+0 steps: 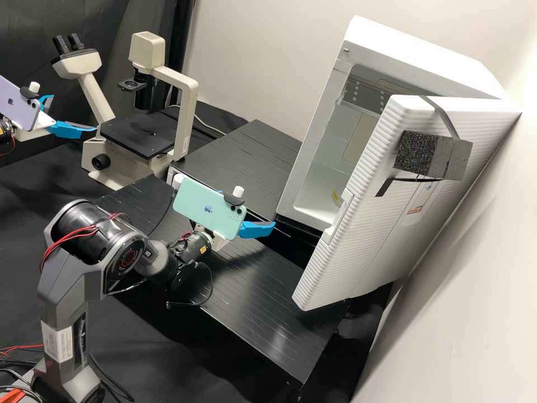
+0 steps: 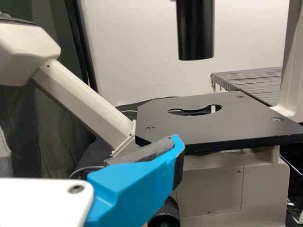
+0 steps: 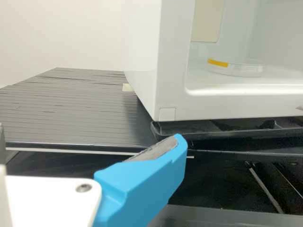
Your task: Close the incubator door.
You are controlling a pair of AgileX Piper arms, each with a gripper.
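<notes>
White ribbed door (image 1: 358, 246): wide open on its boxy white incubator (image 1: 419, 53), out past the black slatted worktop (image 1: 240, 291)'s right edge
White-and-blue right gripper (image 1: 258, 229): jaws apart, kinda near the door
Matching left gripper (image 1: 75, 114): jaws apart too, near the cream-and-black microscope (image 1: 182, 92)

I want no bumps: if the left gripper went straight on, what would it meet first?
Probably the microscope ahead of the left gripper, at its leaning eyepiece arm or black stage; depth leaves which unclear.
</notes>
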